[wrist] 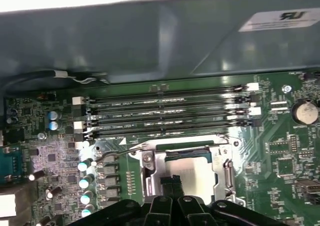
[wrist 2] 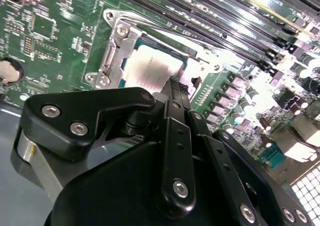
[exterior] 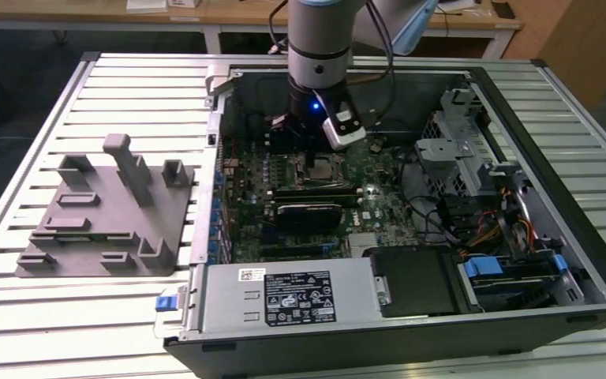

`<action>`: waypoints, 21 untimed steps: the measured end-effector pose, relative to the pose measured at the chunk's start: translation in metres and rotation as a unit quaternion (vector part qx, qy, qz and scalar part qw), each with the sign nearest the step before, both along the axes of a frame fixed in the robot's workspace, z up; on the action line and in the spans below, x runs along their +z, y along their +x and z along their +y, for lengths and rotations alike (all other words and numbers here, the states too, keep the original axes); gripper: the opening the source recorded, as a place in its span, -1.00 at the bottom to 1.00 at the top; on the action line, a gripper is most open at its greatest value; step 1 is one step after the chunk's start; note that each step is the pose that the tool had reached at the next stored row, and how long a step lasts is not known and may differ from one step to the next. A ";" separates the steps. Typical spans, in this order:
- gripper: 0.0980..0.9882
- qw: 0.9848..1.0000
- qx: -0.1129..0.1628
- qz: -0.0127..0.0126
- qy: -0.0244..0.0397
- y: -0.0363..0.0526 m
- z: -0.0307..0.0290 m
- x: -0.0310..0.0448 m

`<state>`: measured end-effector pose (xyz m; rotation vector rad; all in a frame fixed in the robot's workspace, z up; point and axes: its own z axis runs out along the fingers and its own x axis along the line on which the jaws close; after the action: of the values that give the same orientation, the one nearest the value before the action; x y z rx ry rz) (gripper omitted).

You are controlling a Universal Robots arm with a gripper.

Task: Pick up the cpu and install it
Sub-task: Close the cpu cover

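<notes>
The fingers (wrist: 170,182) look pressed together, gripping nothing. The cpu (wrist: 194,167) lies flat in the socket (wrist: 148,172), directly beneath their tips, inside the open case (exterior: 409,332).

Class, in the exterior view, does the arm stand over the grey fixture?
No: the arm hangs inside the open computer case, apart from the grey fixture.

The arm (exterior: 319,47) hangs vertical, its closed gripper (wrist 2: 175,83) pointing straight down.

Cpu (wrist 2: 149,71) in socket (wrist 2: 113,49) on motherboard (wrist 2: 47,33)
</notes>
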<state>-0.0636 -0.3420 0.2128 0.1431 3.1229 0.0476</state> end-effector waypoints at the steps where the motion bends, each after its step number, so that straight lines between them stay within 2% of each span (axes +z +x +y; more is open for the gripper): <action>1: -0.98 1.000 0.000 0.000 0.000 -0.0010 0.0000 -0.0005; 11: -0.98 1.000 0.000 0.000 0.000 -0.0080 0.0000 -0.0036; 21: -0.98 1.000 0.000 0.000 0.000 -0.0112 0.0000 -0.0061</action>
<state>-0.0748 -0.3420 0.2067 0.1431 3.1229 0.0475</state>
